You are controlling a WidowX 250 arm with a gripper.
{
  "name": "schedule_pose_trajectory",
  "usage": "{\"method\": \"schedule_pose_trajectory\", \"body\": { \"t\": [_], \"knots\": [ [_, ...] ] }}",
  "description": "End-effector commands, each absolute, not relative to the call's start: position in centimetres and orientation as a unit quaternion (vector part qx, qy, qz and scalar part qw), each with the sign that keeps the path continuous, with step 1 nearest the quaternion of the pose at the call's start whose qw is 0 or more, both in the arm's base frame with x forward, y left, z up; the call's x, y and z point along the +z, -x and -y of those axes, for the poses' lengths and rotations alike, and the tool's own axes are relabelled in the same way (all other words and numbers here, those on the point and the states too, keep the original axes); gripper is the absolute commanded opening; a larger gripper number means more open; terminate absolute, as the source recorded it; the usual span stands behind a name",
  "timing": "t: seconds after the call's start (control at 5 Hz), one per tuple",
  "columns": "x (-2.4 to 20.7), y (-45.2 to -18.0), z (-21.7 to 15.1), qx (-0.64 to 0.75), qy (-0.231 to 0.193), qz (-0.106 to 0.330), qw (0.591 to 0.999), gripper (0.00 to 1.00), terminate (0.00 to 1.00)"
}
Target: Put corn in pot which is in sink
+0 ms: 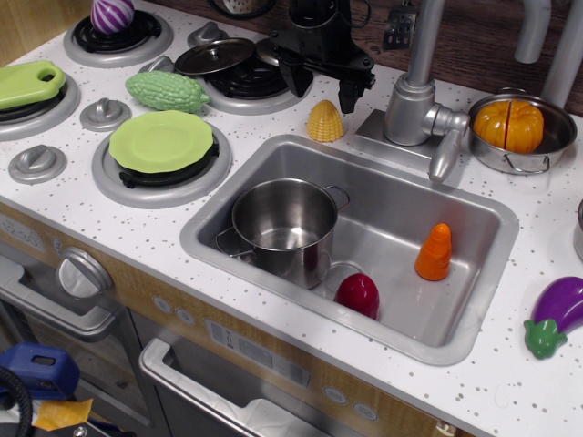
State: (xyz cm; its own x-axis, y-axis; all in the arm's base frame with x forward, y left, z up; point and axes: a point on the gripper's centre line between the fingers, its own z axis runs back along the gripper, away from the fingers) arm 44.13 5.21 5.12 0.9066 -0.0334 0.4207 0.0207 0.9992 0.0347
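Gripper and faucet [421, 86] near corn [325, 121]

End effector [351, 94] state unclear; eggplant [557, 314] cut off right.

Setting: a child's toy play kitchen.
Counter: white speckled countertop [510, 364] with moulded grey burner rings [114, 177] and knobs.
Basin: rectangular silver-grey metal sink [474, 214] under a grey plastic faucet [417, 100].
Front: wood-look cabinet with a grey oven handle [196, 387].
Props: plastic purple eggplant [557, 314], round light-green plate [160, 141], bumpy green gourd [167, 91].
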Motion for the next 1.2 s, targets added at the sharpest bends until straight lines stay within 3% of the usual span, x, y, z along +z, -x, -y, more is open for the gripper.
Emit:
{"method": "schedule_pose_trajectory", "body": {
  "t": [0.0,0.2,1.0],
  "knots": [
    [5.1,-44.1,-5.2,-0.014,-0.015,0.216,0.976,1.00,0.00],
    [4.8,-45.3,-5.8,-0.029,0.017,0.215,0.976,1.00,0.00],
    [3.7,-46.1,-6.0,-0.022,0.047,0.224,0.973,1.00,0.00]
  ]
}}
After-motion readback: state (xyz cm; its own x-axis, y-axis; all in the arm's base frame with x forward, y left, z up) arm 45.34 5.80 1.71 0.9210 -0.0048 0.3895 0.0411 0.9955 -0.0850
